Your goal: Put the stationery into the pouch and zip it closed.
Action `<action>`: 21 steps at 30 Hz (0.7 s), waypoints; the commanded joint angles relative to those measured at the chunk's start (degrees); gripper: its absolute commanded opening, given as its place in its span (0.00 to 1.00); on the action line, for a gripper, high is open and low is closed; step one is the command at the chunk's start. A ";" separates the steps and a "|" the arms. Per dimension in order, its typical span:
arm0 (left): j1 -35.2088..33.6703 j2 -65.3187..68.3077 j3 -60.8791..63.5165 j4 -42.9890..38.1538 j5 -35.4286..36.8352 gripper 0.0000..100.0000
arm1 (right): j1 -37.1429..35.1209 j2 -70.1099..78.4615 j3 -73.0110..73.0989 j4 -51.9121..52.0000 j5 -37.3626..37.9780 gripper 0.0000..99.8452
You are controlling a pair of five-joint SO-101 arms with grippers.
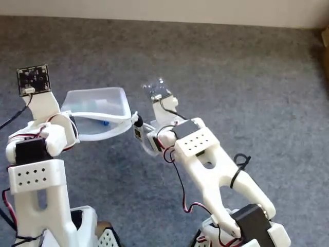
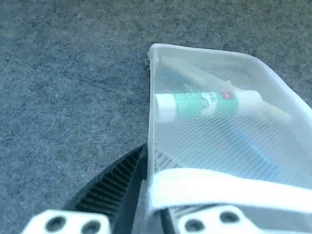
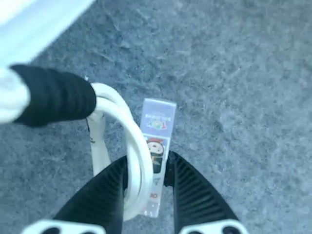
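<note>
Translucent white mesh pouch [image 2: 214,141], green-white tube [image 2: 204,103] inside. Pinched at rim by left gripper [image 2: 151,178]. Clamped at loop [image 3: 113,101] and tag [image 3: 158,117] by right gripper [image 3: 146,163].

Print was found in two places.

1. A paper tag [image 3: 157,141] sits between the fingers of the right gripper [image 3: 147,165], pinched there together with a white cord loop [image 3: 130,146]. It carries a small cartoon figure in red and black. There are lines of lettering past the fingertips and red marks lower down between the fingers. The lettering is too small to read.

2. A white tube [image 2: 204,103] lies inside the mesh pouch [image 2: 282,112], ahead of the fingers of the left gripper [image 2: 148,170]. It bears a green label band with pale lettering and a small red patch. Neither is legible.

No word or number can be read on either item.
</note>
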 commanded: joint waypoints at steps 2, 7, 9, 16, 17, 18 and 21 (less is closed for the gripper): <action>1.10 1.10 -2.51 0.44 -0.35 0.01 | 0.75 -2.86 0.04 -3.30 0.53 0.00; 1.01 1.36 -2.51 0.35 -0.44 0.01 | 0.75 2.07 -0.40 -3.30 0.53 0.00; 1.01 1.36 -2.51 0.44 -0.44 0.01 | 0.84 4.35 -0.40 -3.21 0.53 0.00; -1.19 1.36 -2.42 0.26 -0.44 0.01 | 0.84 6.37 -0.57 -3.21 0.53 0.00; -1.63 1.36 -2.42 0.18 -0.44 0.01 | 0.84 6.37 -0.57 -3.21 0.53 0.01; -1.98 1.36 -2.42 0.18 -0.44 0.01 | 0.84 6.37 -0.57 -3.21 0.53 0.02; -2.07 1.36 -2.42 0.18 -0.44 0.01 | 0.84 6.37 -0.57 -3.12 0.53 0.10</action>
